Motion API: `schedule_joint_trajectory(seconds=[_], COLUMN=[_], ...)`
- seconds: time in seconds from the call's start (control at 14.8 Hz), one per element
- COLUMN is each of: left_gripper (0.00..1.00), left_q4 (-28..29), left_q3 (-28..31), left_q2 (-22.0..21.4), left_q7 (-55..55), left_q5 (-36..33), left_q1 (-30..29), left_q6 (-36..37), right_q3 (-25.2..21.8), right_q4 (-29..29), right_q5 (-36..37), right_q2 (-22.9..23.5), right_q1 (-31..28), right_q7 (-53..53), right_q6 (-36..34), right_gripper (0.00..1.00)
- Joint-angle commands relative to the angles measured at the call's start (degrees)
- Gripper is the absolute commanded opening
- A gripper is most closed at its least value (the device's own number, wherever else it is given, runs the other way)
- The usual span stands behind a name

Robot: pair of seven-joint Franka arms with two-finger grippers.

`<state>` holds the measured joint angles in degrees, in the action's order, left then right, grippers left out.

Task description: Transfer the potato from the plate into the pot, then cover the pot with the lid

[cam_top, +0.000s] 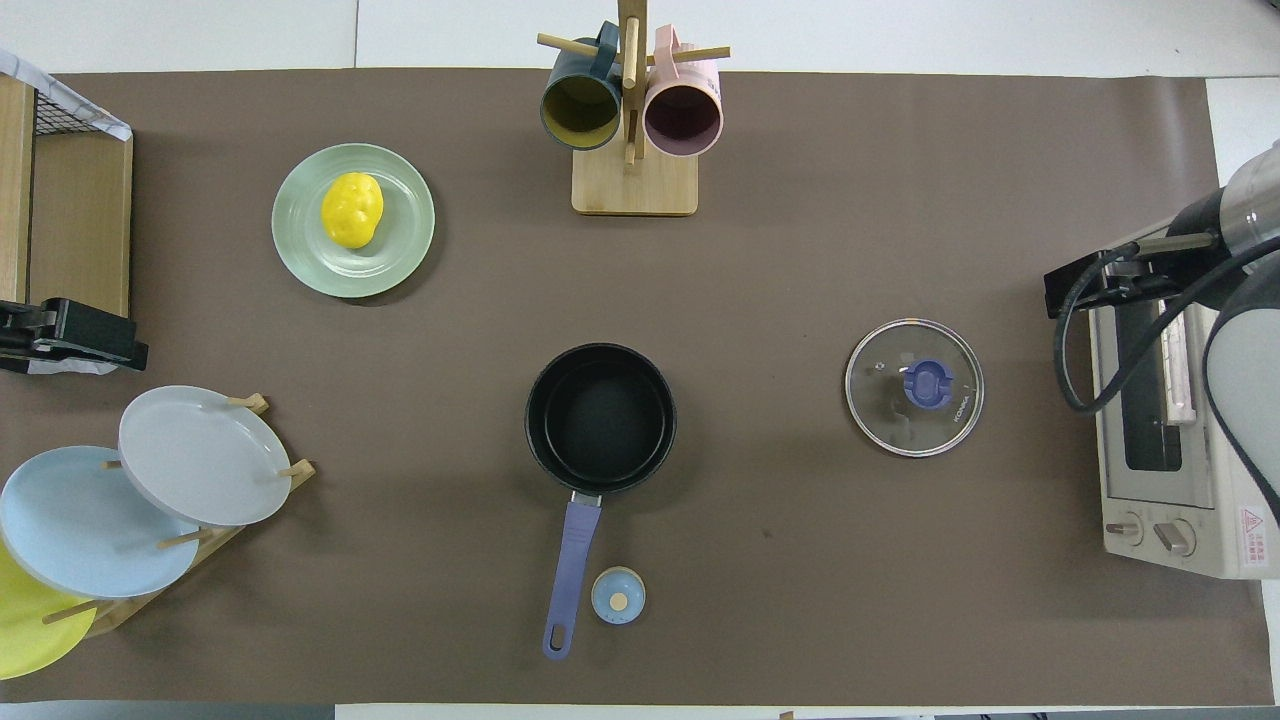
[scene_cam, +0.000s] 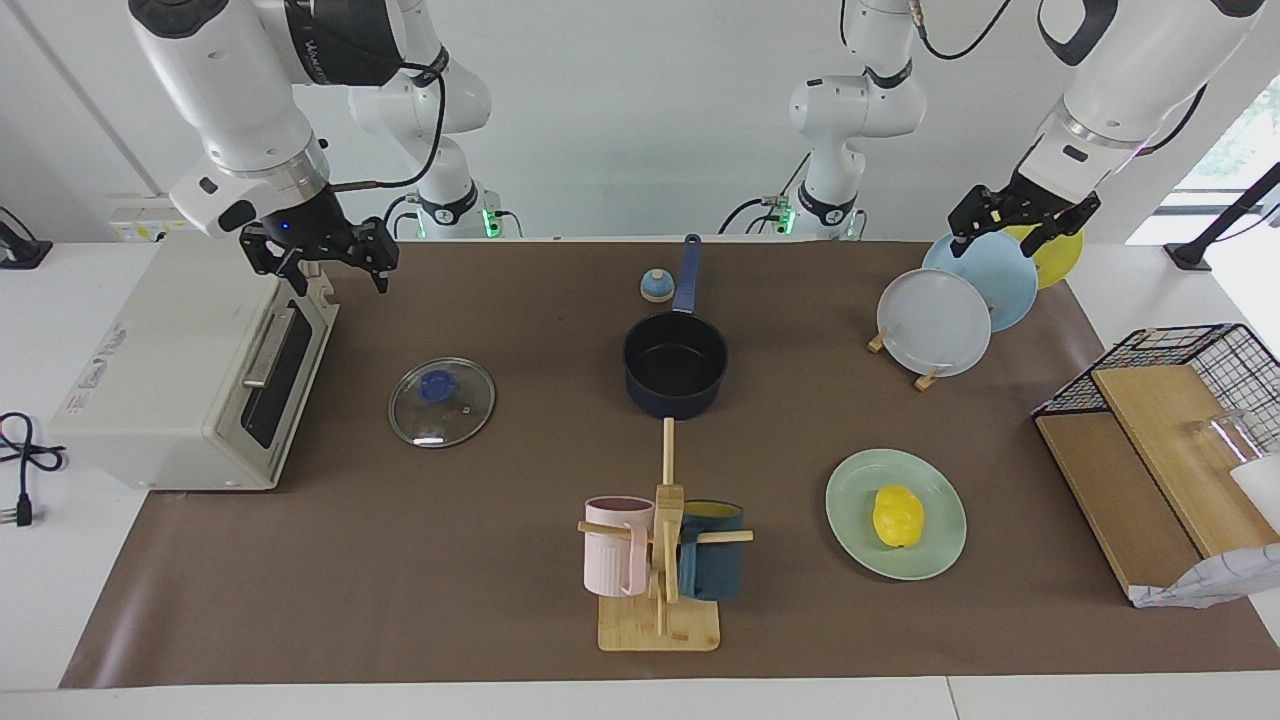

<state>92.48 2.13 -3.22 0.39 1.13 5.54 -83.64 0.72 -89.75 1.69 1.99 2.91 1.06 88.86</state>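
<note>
The yellow potato (scene_cam: 897, 515) (cam_top: 351, 209) lies on the mint-green plate (scene_cam: 850, 520) (cam_top: 400, 240), toward the left arm's end of the table and farther from the robots than the pot. The navy pot (scene_cam: 675, 400) (cam_top: 535, 420) stands mid-table with nothing in it, its blue handle pointing toward the robots. The glass lid (scene_cam: 441, 402) (cam_top: 914, 387) lies flat beside the pot, toward the right arm's end. My left gripper (scene_cam: 1000, 240) (cam_top: 100, 340) hangs open above the upright plates. My right gripper (scene_cam: 325, 270) (cam_top: 1075, 285) hangs open above the toaster oven's edge. Neither holds anything.
A toaster oven (scene_cam: 190, 380) stands at the right arm's end. A wooden mug tree (scene_cam: 660, 560) with a pink and a teal mug stands farther out than the pot. Upright plates (scene_cam: 935, 322), a wire basket with boards (scene_cam: 1160, 440) and a small bell-shaped knob (scene_cam: 656, 286) also stand here.
</note>
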Motion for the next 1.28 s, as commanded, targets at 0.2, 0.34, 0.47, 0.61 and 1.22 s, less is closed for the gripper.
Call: schedule_joint_trajectory(seconds=[0.2,0.34,0.47,0.61,1.22], left_gripper=[1.00,1.00,1.00,1.00,1.00], left_q4=[0.0,0.5,1.8,3.8,-15.0], left_q3=[0.4,0.4,0.3,0.2,0.1], left_q2=[0.0,-0.2,-0.7,-1.4,25.1], left_q7=[2.9,2.8,2.9,2.3,-0.1], left_q5=[-0.7,-0.7,-0.7,-0.7,5.1], left_q1=[0.6,0.8,1.0,1.1,1.0], left_q6=[-0.7,-0.8,-2.3,-6.9,-14.7], right_q3=[0.4,0.4,0.4,0.4,1.0], right_q4=[-0.8,-0.8,-0.8,-0.7,-9.4], right_q5=[-0.5,-0.5,-0.5,-0.5,-2.7], right_q2=[-0.6,-0.6,-0.6,-0.6,-2.1], right_q1=[-0.7,-0.7,-0.7,-0.6,-0.7], right_q7=[1.0,1.0,1.1,1.4,-5.4], right_q6=[0.4,0.4,0.4,0.5,9.0], right_gripper=[1.00,1.00,1.00,1.00,1.00])
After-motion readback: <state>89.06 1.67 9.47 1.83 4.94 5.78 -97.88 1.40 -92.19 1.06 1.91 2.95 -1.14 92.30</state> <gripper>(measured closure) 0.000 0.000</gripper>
